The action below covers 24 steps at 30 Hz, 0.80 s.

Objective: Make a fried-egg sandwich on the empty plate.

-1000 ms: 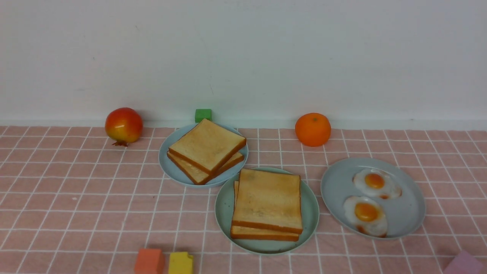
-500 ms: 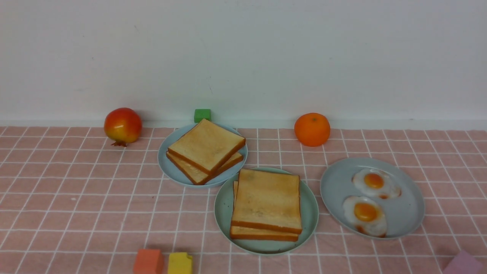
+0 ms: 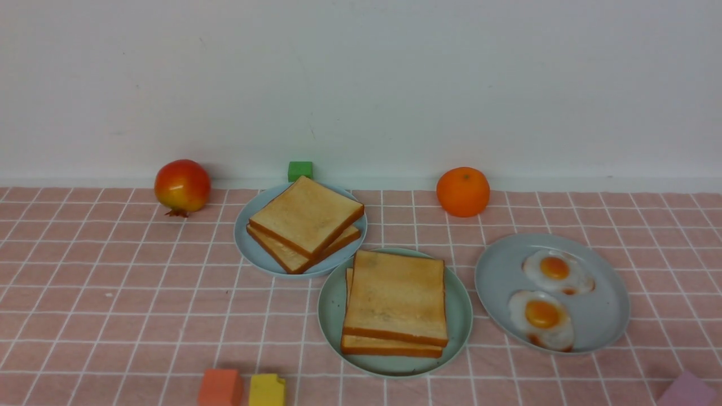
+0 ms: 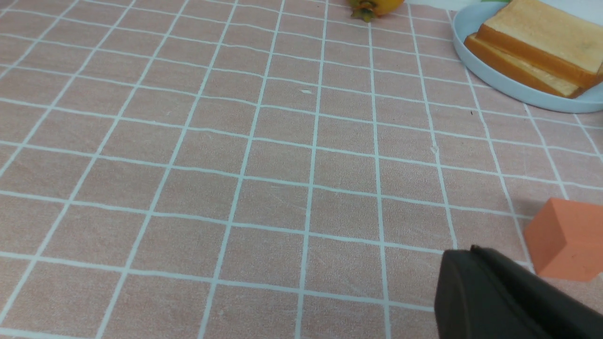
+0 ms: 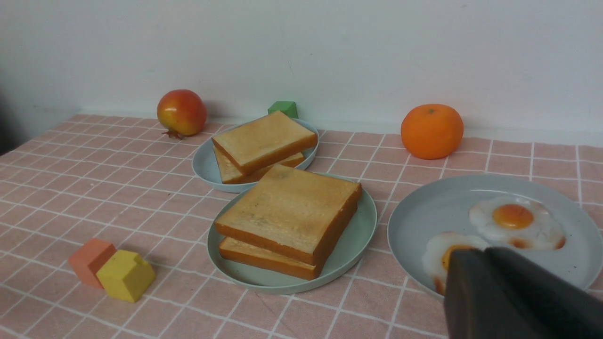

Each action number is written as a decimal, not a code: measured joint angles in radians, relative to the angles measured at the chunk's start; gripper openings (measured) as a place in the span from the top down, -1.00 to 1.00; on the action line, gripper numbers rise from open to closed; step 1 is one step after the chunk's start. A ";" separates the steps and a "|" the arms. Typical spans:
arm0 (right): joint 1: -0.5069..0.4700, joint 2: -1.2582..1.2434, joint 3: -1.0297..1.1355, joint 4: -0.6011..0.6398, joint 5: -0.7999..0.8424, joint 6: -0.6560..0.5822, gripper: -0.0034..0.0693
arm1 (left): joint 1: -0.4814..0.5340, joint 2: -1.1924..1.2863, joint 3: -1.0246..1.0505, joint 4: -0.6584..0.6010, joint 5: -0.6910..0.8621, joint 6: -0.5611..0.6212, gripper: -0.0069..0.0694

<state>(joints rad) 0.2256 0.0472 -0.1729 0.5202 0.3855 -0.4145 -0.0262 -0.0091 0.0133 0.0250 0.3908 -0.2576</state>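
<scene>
The mint-green plate (image 3: pixel 333 304) near the table's middle carries two toast slices (image 3: pixel 397 296) stacked with their edges slightly offset; no egg shows between them. To its right, a grey plate (image 3: pixel 609 304) holds two fried eggs (image 3: pixel 541 318). Neither gripper appears in the front view. In the right wrist view my right gripper (image 5: pixel 485 252) hovers over the near edge of the grey plate (image 5: pixel 424 212), with its dark fingers together and nothing in them. My left gripper (image 4: pixel 471 248) is shut and empty above bare cloth, beside an orange block (image 4: pixel 565 238).
A pale-blue plate (image 3: pixel 251 248) with two more toast slices (image 3: pixel 307 217) sits behind the mint-green one. A pomegranate (image 3: pixel 183 186), a green block (image 3: pixel 300 170) and an orange (image 3: pixel 463 192) line the back wall. Orange (image 3: pixel 221 387), yellow (image 3: pixel 267 390) and purple (image 3: pixel 688 392) blocks lie along the front edge.
</scene>
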 joint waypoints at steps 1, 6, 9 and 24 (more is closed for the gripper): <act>0.000 0.000 0.000 0.000 0.000 0.000 0.73 | 0.000 0.000 0.000 0.000 0.000 0.000 0.78; -0.016 0.000 0.000 -0.162 0.004 -0.005 0.70 | 0.000 0.000 0.000 0.000 0.000 0.000 0.76; -0.056 0.000 0.004 -0.279 0.011 0.065 0.69 | 0.000 0.000 0.000 0.000 0.000 0.000 0.76; -0.185 -0.060 0.190 -0.443 0.029 0.435 0.64 | 0.000 0.000 0.000 -0.002 0.000 0.000 0.72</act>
<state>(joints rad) 0.0408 -0.0130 0.0174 0.0776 0.4150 0.0208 -0.0262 -0.0095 0.0133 0.0230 0.3904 -0.2576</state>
